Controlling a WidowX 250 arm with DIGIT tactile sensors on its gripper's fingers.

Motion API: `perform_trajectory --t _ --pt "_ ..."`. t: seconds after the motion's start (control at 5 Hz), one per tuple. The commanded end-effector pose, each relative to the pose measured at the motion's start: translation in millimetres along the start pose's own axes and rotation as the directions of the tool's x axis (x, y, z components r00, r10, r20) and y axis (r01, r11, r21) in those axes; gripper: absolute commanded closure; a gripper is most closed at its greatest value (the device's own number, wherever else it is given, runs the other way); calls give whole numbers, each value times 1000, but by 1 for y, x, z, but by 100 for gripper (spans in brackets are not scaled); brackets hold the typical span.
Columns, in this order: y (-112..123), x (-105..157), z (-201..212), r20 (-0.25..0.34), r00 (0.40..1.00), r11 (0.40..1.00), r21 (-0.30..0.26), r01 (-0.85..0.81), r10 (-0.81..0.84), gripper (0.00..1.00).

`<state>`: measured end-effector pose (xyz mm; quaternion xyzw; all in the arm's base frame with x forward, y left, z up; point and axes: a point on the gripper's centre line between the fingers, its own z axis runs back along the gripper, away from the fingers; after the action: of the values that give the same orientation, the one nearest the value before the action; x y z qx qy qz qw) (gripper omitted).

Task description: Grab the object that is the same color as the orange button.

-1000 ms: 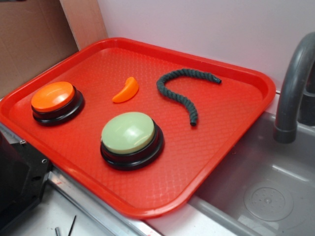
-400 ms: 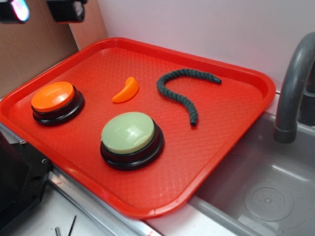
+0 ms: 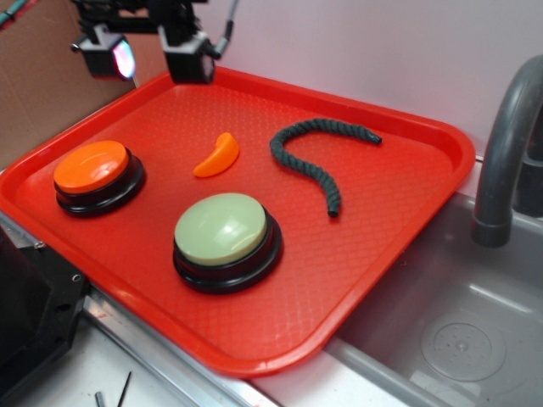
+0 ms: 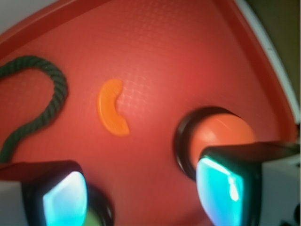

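A small orange crescent piece (image 3: 218, 155) lies on the red tray (image 3: 399, 220), between the orange button (image 3: 92, 166) and a dark green rope (image 3: 310, 157). In the wrist view the crescent (image 4: 112, 113) lies ahead of the fingers, with the orange button (image 4: 221, 134) to the right, partly behind the right finger. My gripper (image 3: 151, 59) hangs open and empty above the tray's far left corner, well above and behind the crescent. Its two pads (image 4: 221, 190) stand wide apart in the wrist view.
A larger pale green button (image 3: 223, 229) on a black base sits at the tray's front. A grey sink (image 3: 458, 331) and faucet (image 3: 505, 144) are to the right. Cardboard (image 3: 42, 76) stands at the back left. A black block (image 3: 30, 322) sits at the front left.
The gripper has come into view from the top left and moved down and right toward the tray's far left corner. The tray's objects have not moved.
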<state>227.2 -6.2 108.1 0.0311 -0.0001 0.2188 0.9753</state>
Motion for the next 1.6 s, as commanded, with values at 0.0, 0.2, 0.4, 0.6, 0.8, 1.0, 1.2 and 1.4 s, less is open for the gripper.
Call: perform_trajectory --t 0.0,0.2,0.4,0.6,0.8,1.0,1.2,1.4 --pt "-23 29 -44 -10 999 998 59 34 -33 0" --pt "-21 26 -61 -33 999 996 84 22 -19 0" --pt "-18 18 -78 -72 997 997 79 26 -20 0" --pt "-19 22 -86 -92 995 997 67 34 -28 0" --pt "-20 27 -89 -86 996 998 58 -28 33 100" --pt "-20 34 -88 -82 995 998 54 -44 49 100" --pt "-18 41 -89 -90 995 998 47 -47 51 100" --pt "-17 52 -89 -104 993 997 41 -59 63 100"
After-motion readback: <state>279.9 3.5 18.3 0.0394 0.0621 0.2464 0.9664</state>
